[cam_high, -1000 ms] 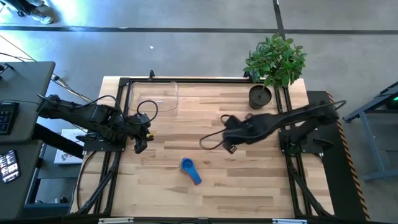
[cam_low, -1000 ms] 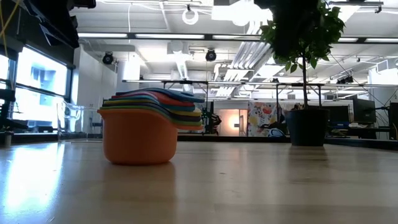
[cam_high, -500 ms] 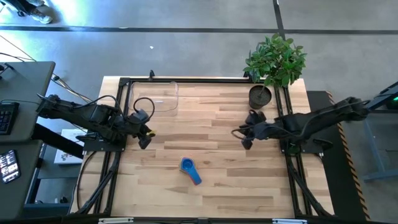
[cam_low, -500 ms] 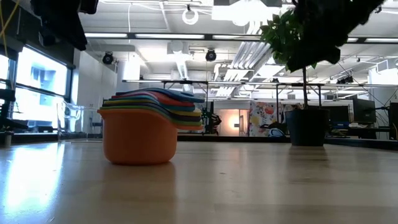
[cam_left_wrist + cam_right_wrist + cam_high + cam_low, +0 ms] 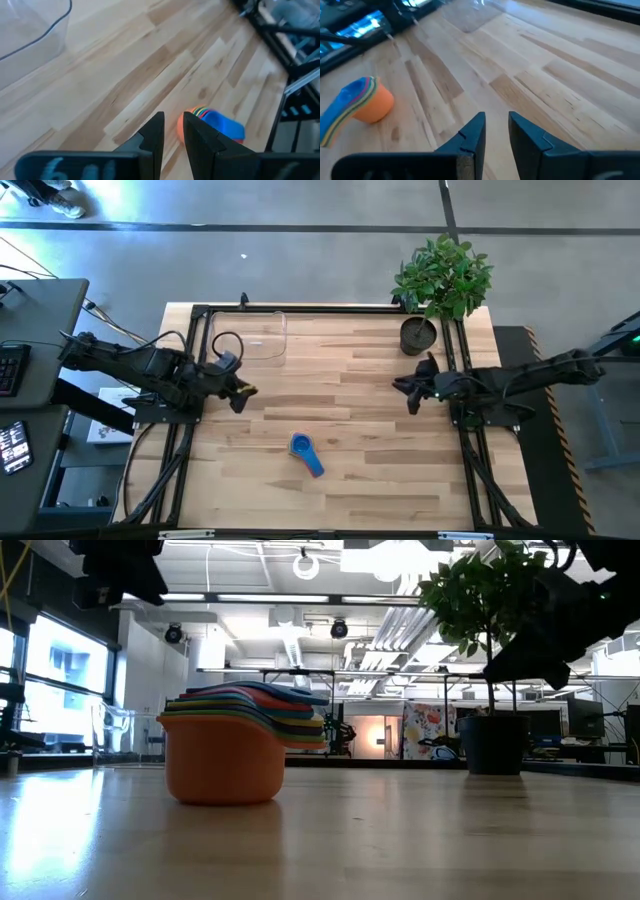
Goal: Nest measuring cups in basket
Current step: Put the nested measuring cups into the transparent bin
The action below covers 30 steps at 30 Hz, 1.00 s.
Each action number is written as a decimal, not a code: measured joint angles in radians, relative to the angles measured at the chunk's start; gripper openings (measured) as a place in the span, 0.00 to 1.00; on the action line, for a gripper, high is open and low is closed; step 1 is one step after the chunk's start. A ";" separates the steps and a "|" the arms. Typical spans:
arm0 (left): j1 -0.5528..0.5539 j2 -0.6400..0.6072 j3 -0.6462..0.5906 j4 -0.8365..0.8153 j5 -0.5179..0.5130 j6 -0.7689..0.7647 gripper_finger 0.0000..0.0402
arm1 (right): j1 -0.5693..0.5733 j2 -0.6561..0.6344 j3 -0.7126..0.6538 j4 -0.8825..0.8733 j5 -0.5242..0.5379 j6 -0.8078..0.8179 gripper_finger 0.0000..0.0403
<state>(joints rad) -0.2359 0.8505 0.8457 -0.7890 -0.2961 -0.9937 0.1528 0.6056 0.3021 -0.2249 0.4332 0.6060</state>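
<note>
The measuring cups [image 5: 304, 451] stand nested in one stack on the wood, toward the table's near side; the orange one [image 5: 222, 758] is outermost at the bottom and a blue one [image 5: 220, 123] is on top, with the handles fanned to one side. The clear basket [image 5: 251, 335] sits at the far left of the table and holds nothing. My left gripper [image 5: 240, 393] hovers near the left edge, between basket and stack, its fingers [image 5: 155, 131] almost together. My right gripper [image 5: 411, 392] hovers near the right edge, also slightly open. Both are well clear of the cups.
A dark round pot with a green plant [image 5: 419, 334] stands at the far right corner, just beyond my right gripper. Black frame rails [image 5: 300, 308] run along the table's edges. Bare wood [image 5: 330, 370] lies between the two grippers and around the stack.
My right gripper has drawn back from the middle of the table toward the right edge and a little toward the far side. My left gripper has shifted slightly toward the far side. The stack of cups has stayed where it was.
</note>
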 joint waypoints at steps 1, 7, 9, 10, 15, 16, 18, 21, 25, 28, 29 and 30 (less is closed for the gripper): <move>0.000 0.000 0.000 0.009 -0.007 -0.001 0.16 | -0.004 -0.023 -0.014 0.014 -0.011 -0.011 0.19; 0.000 0.000 0.000 0.049 -0.039 -0.002 0.16 | -0.030 -0.141 -0.090 0.129 -0.102 -0.117 0.19; 0.000 0.000 0.000 0.056 -0.042 -0.017 0.16 | -0.041 -0.175 -0.111 0.143 -0.135 -0.137 0.19; 0.000 0.000 0.000 0.055 -0.042 -0.029 0.16 | -0.047 -0.192 -0.121 0.144 -0.150 -0.141 0.19; 0.000 0.000 0.000 0.055 -0.042 -0.053 0.16 | -0.076 -0.275 -0.172 0.141 -0.216 -0.143 0.19; 0.000 0.000 0.000 0.055 -0.042 -0.054 0.16 | -0.081 -0.289 -0.178 0.141 -0.228 -0.145 0.19; 0.000 0.000 0.000 0.055 -0.042 -0.057 0.16 | -0.089 -0.318 -0.191 0.143 -0.251 -0.165 0.19; 0.000 0.000 0.000 0.055 -0.045 -0.088 0.16 | -0.103 -0.356 -0.213 0.153 -0.269 -0.187 0.19; 0.000 0.000 0.000 0.055 -0.050 -0.128 0.16 | -0.119 -0.394 -0.249 0.155 -0.295 -0.187 0.19; -0.001 0.007 0.000 0.056 -0.050 -0.148 0.16 | -0.121 -0.405 -0.259 0.178 -0.309 -0.187 0.19; -0.001 0.009 0.000 0.062 -0.049 -0.151 0.16 | -0.121 -0.405 -0.259 0.183 -0.313 -0.195 0.19; -0.001 0.013 0.000 0.076 -0.049 -0.154 0.16 | -0.121 -0.405 -0.259 0.184 -0.315 -0.201 0.19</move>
<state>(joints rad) -0.2371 0.8633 0.8455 -0.7131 -0.3455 -1.1481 0.0322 0.2008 0.0429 -0.0409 0.1187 0.4049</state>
